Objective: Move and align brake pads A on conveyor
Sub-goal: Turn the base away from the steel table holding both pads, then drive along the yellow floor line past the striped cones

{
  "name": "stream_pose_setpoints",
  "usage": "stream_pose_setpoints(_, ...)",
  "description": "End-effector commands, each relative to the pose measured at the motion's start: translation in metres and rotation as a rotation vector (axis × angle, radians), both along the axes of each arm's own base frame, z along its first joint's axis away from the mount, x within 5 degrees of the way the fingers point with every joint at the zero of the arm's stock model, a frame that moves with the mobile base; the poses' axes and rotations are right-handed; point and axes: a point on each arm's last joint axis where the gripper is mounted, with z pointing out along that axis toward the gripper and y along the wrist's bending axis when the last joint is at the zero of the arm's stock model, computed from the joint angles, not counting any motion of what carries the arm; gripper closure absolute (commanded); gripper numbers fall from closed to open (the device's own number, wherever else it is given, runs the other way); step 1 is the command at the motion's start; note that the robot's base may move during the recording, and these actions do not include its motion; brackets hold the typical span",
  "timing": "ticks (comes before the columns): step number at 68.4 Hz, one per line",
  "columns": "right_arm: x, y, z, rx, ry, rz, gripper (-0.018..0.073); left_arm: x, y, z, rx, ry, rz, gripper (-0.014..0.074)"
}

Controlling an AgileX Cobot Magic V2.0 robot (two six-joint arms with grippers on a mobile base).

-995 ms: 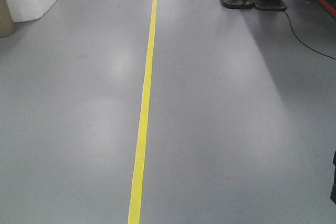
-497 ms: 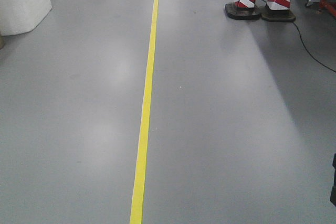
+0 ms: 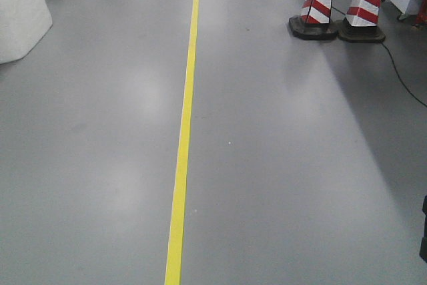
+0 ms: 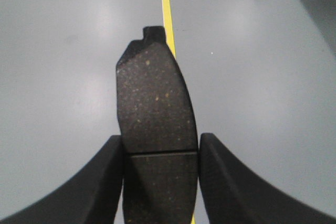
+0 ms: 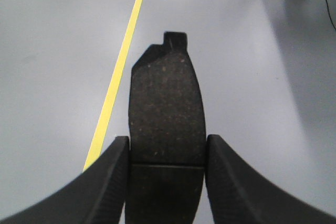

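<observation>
Each wrist view shows one brake pad held over the grey floor. In the left wrist view a dark, speckled brake pad (image 4: 152, 103) with a centre groove stands lengthwise between the black fingers of my left gripper (image 4: 160, 153), which is shut on its sides. In the right wrist view a second brake pad (image 5: 165, 114) of the same kind sits clamped in my right gripper (image 5: 167, 153). Both pads point away from the cameras, notched tab at the far end. The conveyor is out of view. Neither gripper shows in the front view.
A yellow floor line (image 3: 185, 131) runs straight ahead along the grey floor. Two red-and-white striped cones (image 3: 337, 5) stand at the far right with a black cable (image 3: 400, 78) trailing from them. A white block (image 3: 20, 18) sits far left.
In the front view the cones, the white block and the floor have slid toward me and down the frame; the base is rolling forward along the yellow line.
</observation>
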Motion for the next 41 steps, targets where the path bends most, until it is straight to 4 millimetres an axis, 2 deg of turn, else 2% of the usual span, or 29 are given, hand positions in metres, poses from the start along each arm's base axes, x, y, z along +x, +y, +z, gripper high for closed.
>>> stream_pose_setpoints(1, 0.0042, -0.0006, 0.0175, -0.003, -0.117, -0.005, 0.0565, 0.0041, -0.001, 0.0171, -0.015, -0.117, -0.003, 0.0603)
stream_pose_setpoints(41, 0.0042, -0.0006, 0.0174, -0.003, -0.115, -0.005, 0.0565, 0.0041, -0.001, 0.0171, -0.015, -0.117, -0.003, 0.0603)
